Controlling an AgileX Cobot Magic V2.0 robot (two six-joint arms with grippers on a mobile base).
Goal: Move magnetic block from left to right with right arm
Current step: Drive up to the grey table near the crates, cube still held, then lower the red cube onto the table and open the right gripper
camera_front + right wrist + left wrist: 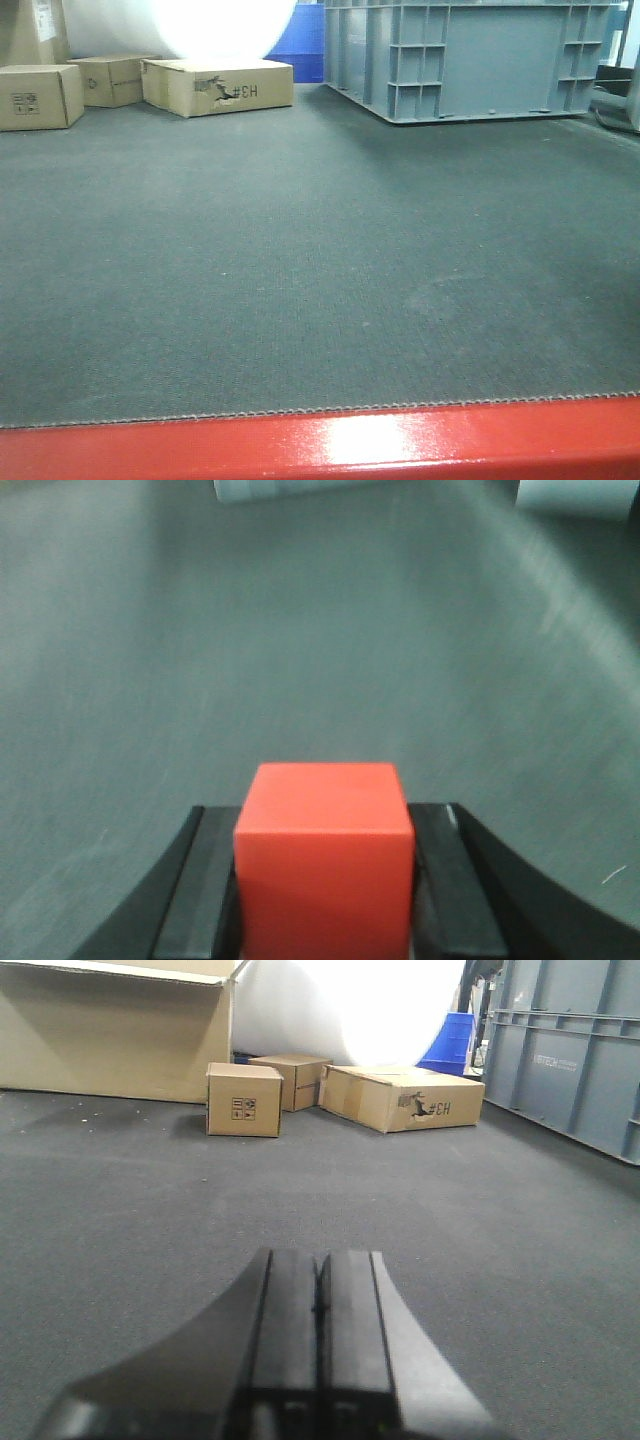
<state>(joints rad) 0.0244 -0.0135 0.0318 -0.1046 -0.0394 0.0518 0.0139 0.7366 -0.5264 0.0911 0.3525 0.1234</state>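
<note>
Clamping my right gripper [325,900] on magnetic block [325,865]; left gripper [320,1300] pressed together; far cardboard box [400,1097] reads "#CH"

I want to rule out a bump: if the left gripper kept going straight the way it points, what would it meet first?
Probably the flat cardboard box far ahead; the left gripper has bare mat before that, though depth is unclear.
</note>
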